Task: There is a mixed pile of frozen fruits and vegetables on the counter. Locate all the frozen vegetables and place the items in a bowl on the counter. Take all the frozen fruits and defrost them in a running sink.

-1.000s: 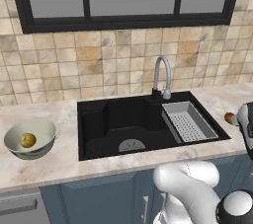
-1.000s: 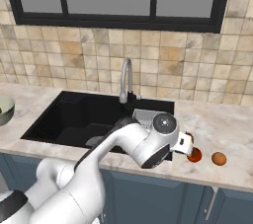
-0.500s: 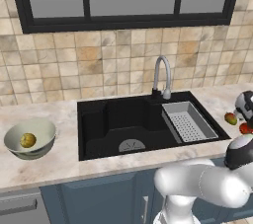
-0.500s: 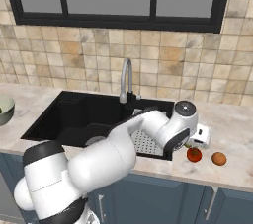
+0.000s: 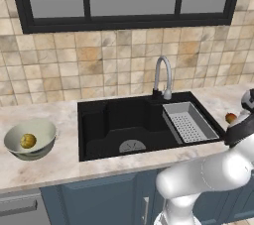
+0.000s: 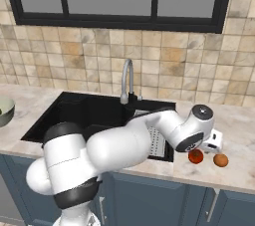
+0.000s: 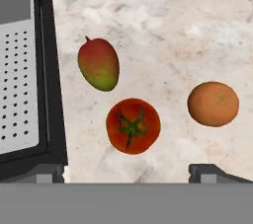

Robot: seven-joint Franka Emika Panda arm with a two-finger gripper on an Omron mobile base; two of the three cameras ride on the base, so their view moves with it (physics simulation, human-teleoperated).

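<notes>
A beige marbled tabletop (image 5: pixel 59 162) under tan wall tiles (image 5: pixel 99 65) carries a tomato (image 7: pixel 133 126), mango (image 7: pixel 99 64) and orange (image 7: pixel 213 103) beside the black sink (image 5: pixel 124 125); fingers (image 7: pixel 133 172) spread apart above the tomato. A yellowish vegetable (image 5: pixel 28 140) sits in the bowl (image 5: pixel 42 132).

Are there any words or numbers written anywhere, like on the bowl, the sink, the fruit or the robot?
None: no words, numbers, labels or signs can be read anywhere. The bowl, the sink, the grey tray, the faucet, the tomato, the mango, the orange and the counter are all plain; the small white marks on the robot's arm are too blurred to read.
</notes>
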